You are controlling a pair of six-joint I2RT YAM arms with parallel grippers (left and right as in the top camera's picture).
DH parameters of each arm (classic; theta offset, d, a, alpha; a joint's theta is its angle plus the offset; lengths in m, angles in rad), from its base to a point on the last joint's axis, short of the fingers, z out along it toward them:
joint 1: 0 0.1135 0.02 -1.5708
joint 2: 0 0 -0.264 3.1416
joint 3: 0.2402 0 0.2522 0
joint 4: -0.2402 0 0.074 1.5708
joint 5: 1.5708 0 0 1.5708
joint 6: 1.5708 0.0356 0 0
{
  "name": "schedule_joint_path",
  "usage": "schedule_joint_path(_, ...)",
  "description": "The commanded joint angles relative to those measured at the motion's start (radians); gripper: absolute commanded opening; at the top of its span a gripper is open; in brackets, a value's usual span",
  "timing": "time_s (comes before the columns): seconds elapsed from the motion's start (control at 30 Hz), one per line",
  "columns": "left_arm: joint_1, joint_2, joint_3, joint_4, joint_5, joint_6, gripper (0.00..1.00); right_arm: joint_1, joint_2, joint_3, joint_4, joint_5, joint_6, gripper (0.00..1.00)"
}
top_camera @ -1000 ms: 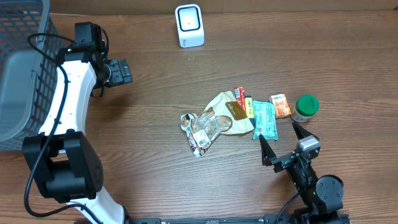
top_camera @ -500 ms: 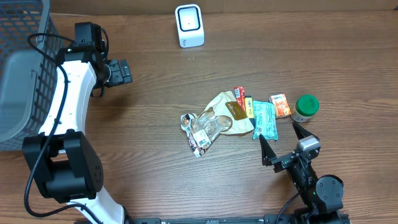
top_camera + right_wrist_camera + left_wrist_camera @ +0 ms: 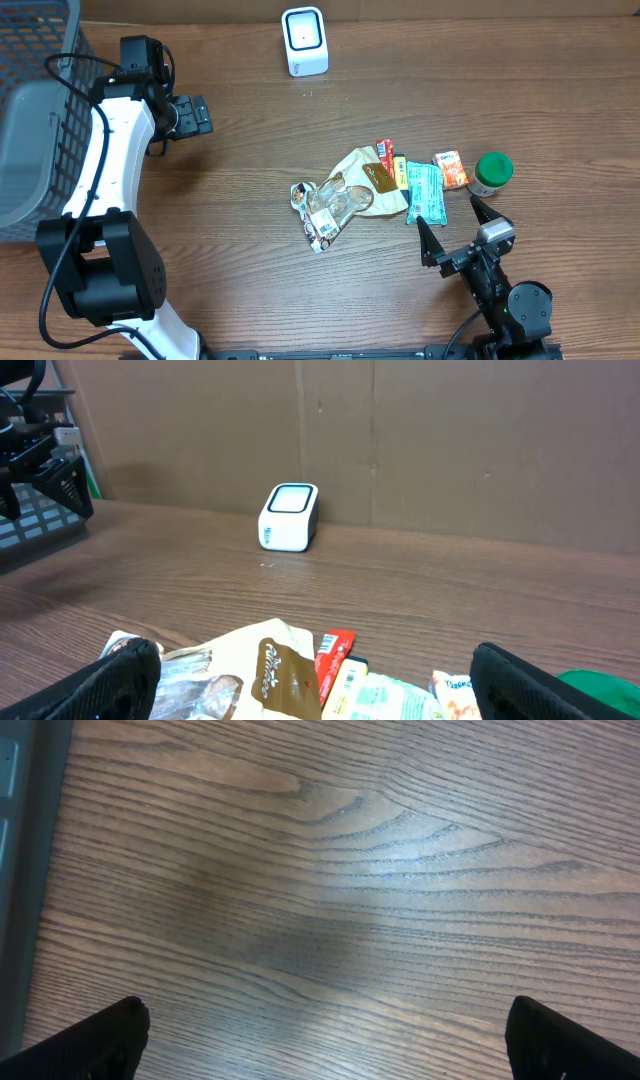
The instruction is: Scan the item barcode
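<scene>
Of the left arm (image 3: 110, 150): stretched far back from a black base at the front, white link in one long line, black wrist turned toward the middle. Of the left gripper (image 3: 203, 114): spread wide, empty, pointing nearly straight down at the table; from its own wrist, only two dark fingertips (image 3: 95, 1040) at the bottom corners, well apart. Of the right arm (image 3: 505, 295): folded low and compact at the front right, all black. Of the right gripper (image 3: 447, 213): likewise spread wide and empty, aimed back and slightly leftward, thin dark fingers (image 3: 115, 675) in a V, tips at the lower corners of its wrist view.
</scene>
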Motion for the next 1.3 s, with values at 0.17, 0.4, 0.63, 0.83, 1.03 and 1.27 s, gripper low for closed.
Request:
schedule_joint_path(0.17, -0.003, -0.117, 0.016, 0.002, -0.005, 0.018, 1.00, -0.001, -0.008, -0.011, 0.005, 0.006, 0.004, 1.00)
schedule_joint_path(0.4, -0.002, -0.360, 0.016, 0.002, -0.005, 0.018, 1.00, -0.001, -0.008, -0.011, 0.005, 0.006, 0.003, 1.00)
schedule_joint_path(0.63, -0.002, -0.594, 0.016, 0.002, -0.005, 0.018, 1.00, -0.001, -0.008, -0.011, 0.005, 0.006, 0.004, 1.00)
schedule_joint_path(0.83, -0.002, -0.670, 0.016, 0.001, -0.005, 0.018, 1.00, -0.001, -0.008, -0.011, 0.005, 0.006, 0.004, 1.00)
schedule_joint_path(1.03, -0.002, -0.671, 0.005, 0.000, -0.005, 0.018, 1.00, -0.001, -0.008, -0.011, 0.005, 0.006, 0.004, 1.00)
schedule_joint_path(1.27, -0.022, -0.713, -0.052, -0.002, -0.005, 0.018, 1.00, -0.001, -0.008, -0.011, 0.005, 0.006, 0.004, 1.00)
